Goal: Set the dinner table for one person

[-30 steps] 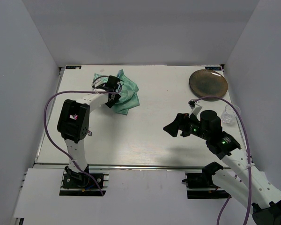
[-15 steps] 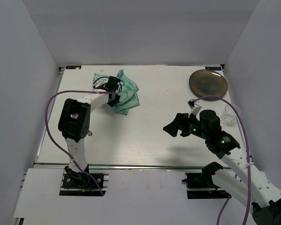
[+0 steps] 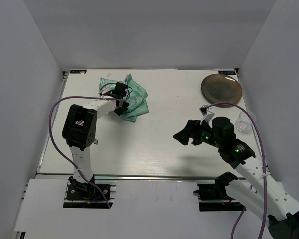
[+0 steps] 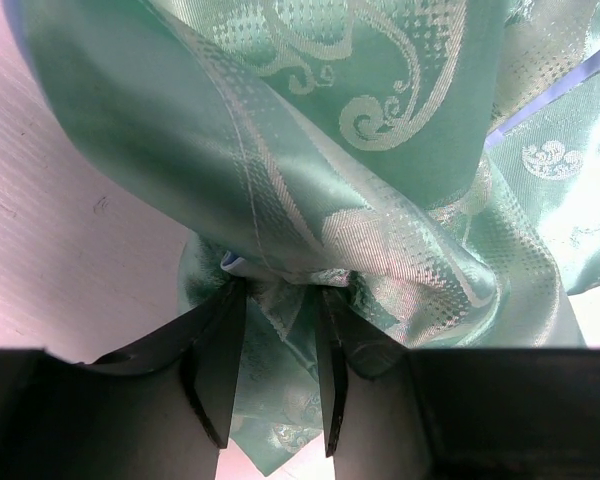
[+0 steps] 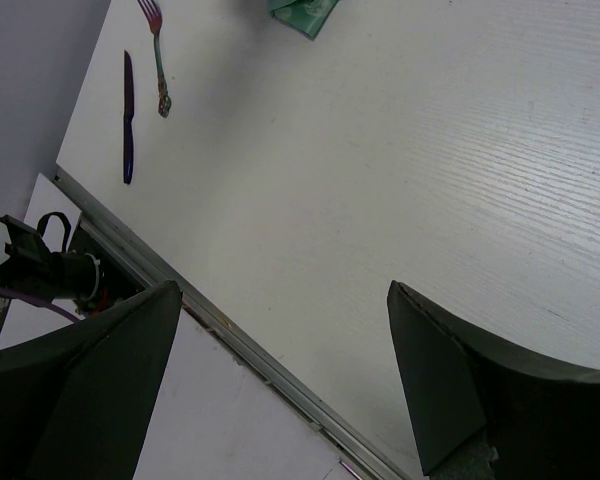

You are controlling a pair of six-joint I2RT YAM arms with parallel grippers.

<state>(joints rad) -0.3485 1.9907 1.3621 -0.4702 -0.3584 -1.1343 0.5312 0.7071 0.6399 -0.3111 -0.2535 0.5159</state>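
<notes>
By the far left of the table (image 3: 164,149), my left claw (image 4: 280,292) is closing on a gathered fold of the green cloth (image 4: 380,150), which bunches up around the two fingers. The table spreads beneath both my arms, with its metal rail (image 5: 230,335) along the near edge. A knife (image 5: 128,115) and a fork (image 5: 157,55) lie side by side near the left edge. My right claw (image 3: 186,134) hovers right of the middle, jaws spread wide, holding nothing. A plate (image 3: 221,88) sits far right, and a glass (image 3: 244,121) stands nearer, at the right edge.
</notes>
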